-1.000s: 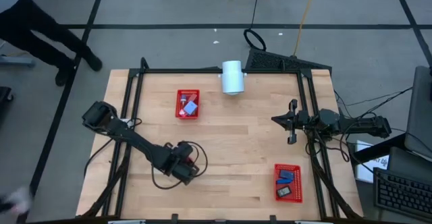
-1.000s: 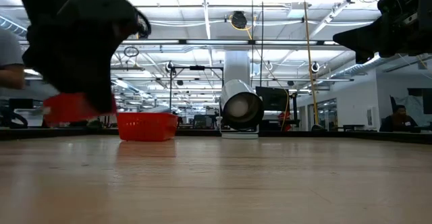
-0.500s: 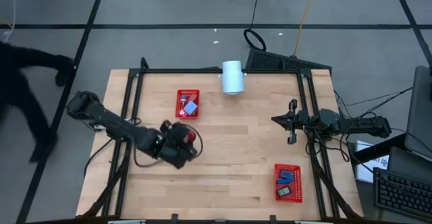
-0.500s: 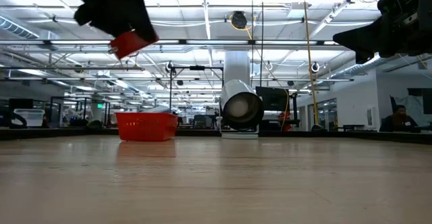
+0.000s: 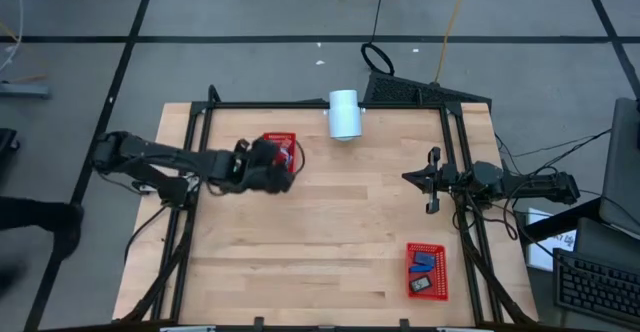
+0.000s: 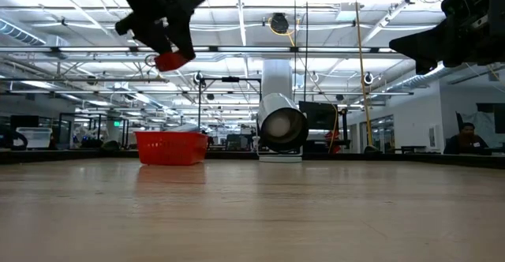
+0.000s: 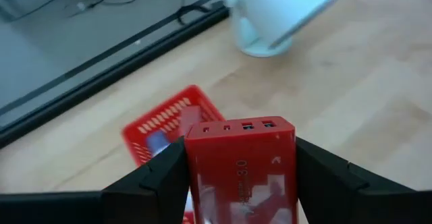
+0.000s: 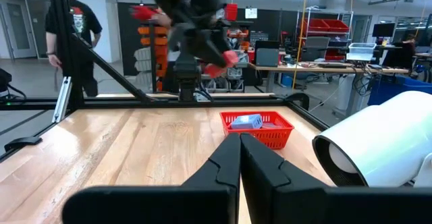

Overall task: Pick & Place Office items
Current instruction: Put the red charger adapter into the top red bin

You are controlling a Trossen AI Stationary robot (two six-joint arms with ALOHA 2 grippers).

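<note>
Now swung from mid-table up over the far basket (image 5: 279, 142), left gripper (image 7: 239, 177) clamped on red hub (image 7: 241, 166); risks dropping wide if released off-centre.

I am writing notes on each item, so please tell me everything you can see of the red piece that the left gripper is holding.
The red piece is a small boxy block, plastic by its look, with small slots along its top end and faint printed marks on its face. The left gripper holds it by its two sides, one dark finger on each. It hangs in the air above the red basket near the white cylinder, touching nothing else.
</note>
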